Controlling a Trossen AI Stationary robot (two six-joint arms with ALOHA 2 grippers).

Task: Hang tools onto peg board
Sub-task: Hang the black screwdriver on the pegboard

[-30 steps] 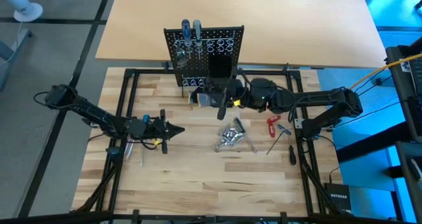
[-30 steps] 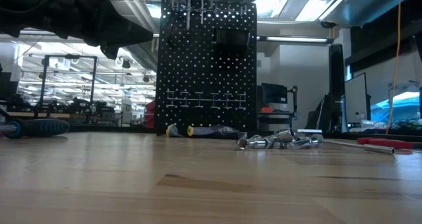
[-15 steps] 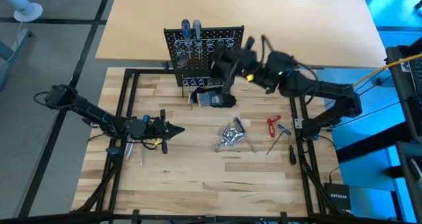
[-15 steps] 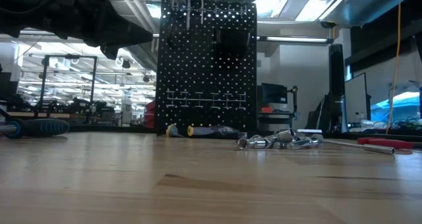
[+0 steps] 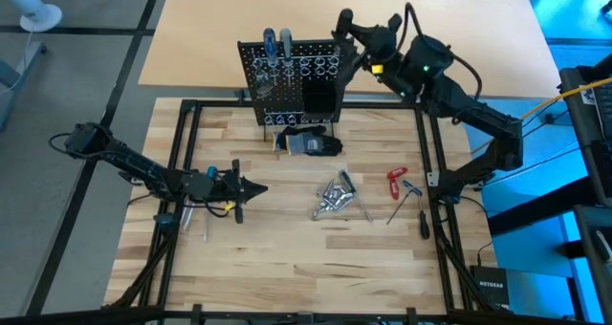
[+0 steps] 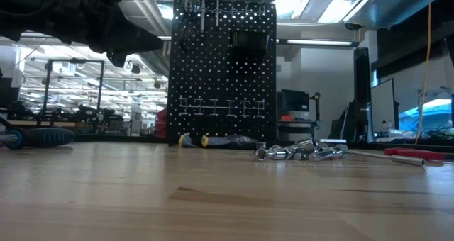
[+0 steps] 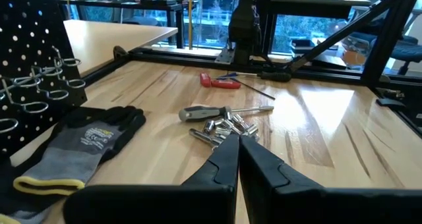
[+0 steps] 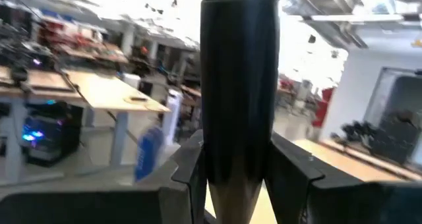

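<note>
Black peg board [image 5: 296, 72] — screwdrivers [image 5: 277, 44] up top, bin [image 5: 318, 100]

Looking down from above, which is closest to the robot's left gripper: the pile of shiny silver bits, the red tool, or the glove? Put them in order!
From the left gripper, in the high view:
1. The glove, at the foot of the peg board.
2. The pile of shiny silver bits, straight ahead of the gripper at mid-table; nearly as close.
3. The red tool, beyond the pile, on the table's right side.
</note>
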